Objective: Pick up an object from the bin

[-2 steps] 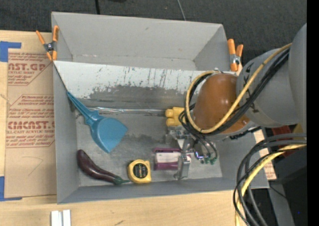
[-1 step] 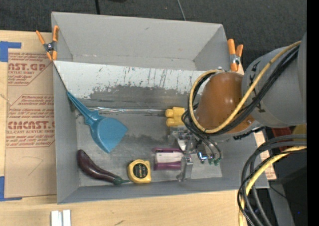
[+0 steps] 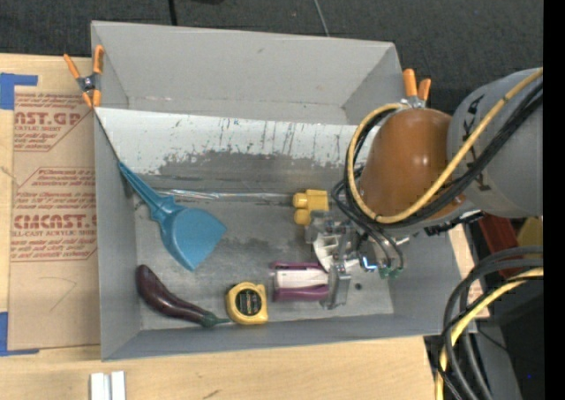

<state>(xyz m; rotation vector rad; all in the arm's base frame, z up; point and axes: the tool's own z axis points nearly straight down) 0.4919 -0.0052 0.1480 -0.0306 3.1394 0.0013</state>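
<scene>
The gripper [image 3: 340,279] is lowered into the bin, with a purple-and-white item [image 3: 298,284] located just beside it. A yellow tape measure [image 3: 247,303] is found beyond that item. The gripper's opening cannot be determined.

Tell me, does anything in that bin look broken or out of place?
Only wear: the far wall of the bin is streaked with dark scratches. The blue scoop, purple eggplant, yellow tape measure and purple tube lie loose but look intact.

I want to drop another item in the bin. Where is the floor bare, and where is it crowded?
Bare floor lies in the middle, between the blue scoop and the yellow block, above the tape measure. Crowded lower right: purple tube and the arm. The eggplant fills the lower-left corner.
</scene>
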